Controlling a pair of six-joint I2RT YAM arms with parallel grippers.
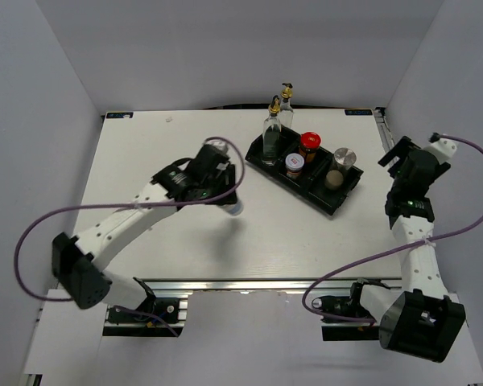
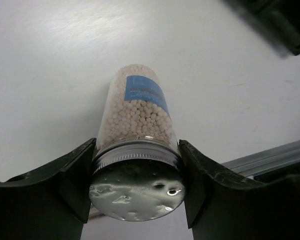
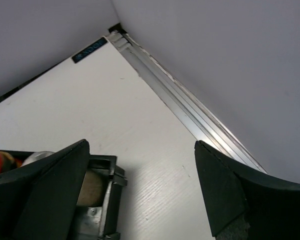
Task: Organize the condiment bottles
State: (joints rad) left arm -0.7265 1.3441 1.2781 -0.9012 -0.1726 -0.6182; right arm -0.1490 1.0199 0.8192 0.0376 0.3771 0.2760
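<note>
The silver-capped shaker (image 2: 137, 125), over the worktop (image 2: 50, 75) left of the black tray (image 1: 302, 191), is clamped only at its ribbed cap rim by the left pincer (image 2: 137, 150). It could slip or swing if carried quickly. The left arm is stretched forward, its wrist angled down. The right pincer (image 3: 140, 185) is held wide beside the tray's right end.

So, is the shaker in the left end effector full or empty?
Full: white pellets pack the clear shaker along its whole visible length.
</note>
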